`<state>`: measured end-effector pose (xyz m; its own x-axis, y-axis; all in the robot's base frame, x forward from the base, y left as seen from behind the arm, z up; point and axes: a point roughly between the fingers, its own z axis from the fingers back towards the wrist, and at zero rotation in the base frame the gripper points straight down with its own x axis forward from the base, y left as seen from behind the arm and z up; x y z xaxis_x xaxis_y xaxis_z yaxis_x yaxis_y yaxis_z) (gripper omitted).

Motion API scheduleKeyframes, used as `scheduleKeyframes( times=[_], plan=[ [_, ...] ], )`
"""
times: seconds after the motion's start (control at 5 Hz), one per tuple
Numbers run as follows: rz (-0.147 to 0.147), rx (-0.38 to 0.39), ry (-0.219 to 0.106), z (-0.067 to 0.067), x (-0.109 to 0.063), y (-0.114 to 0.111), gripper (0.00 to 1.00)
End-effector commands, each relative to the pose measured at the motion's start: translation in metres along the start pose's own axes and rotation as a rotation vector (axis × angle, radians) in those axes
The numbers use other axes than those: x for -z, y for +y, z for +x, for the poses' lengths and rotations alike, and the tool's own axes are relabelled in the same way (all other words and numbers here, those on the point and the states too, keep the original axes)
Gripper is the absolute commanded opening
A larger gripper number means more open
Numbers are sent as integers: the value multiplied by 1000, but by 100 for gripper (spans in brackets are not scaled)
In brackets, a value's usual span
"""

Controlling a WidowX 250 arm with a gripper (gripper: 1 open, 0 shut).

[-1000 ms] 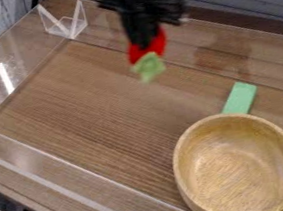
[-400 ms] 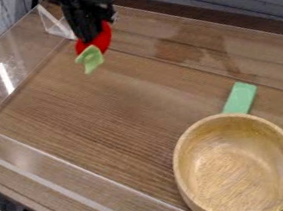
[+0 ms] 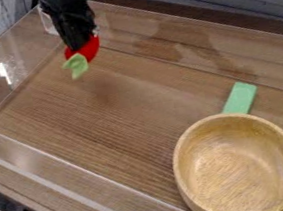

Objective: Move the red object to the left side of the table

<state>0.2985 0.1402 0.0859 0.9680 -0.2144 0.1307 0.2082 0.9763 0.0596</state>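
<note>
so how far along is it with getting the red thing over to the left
Done: the red object is picked up, clamped in the hand with its green leafy end hanging below, and it is already over the left part of the table, far from the wooden bowl and green block. In hand: the carry. Left: setting it down and letting go.

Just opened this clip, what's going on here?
A single robot arm is carrying the red object, a small toy fruit with a green leafy end, in its shut gripper. It hangs over the far left part of the table, near the clear wall, and whether it touches the wood yet is hard to tell. It has not been released. A wooden bowl and a flat green block sit untouched on the right.
</note>
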Motion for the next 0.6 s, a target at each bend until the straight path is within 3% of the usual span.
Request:
scheduleKeyframes(
  times=[0.0,0.4],
  plan=[
    [27,50,-53,9,-2,12,0],
    [8,110,-53,17,11,43,0]
  ],
)
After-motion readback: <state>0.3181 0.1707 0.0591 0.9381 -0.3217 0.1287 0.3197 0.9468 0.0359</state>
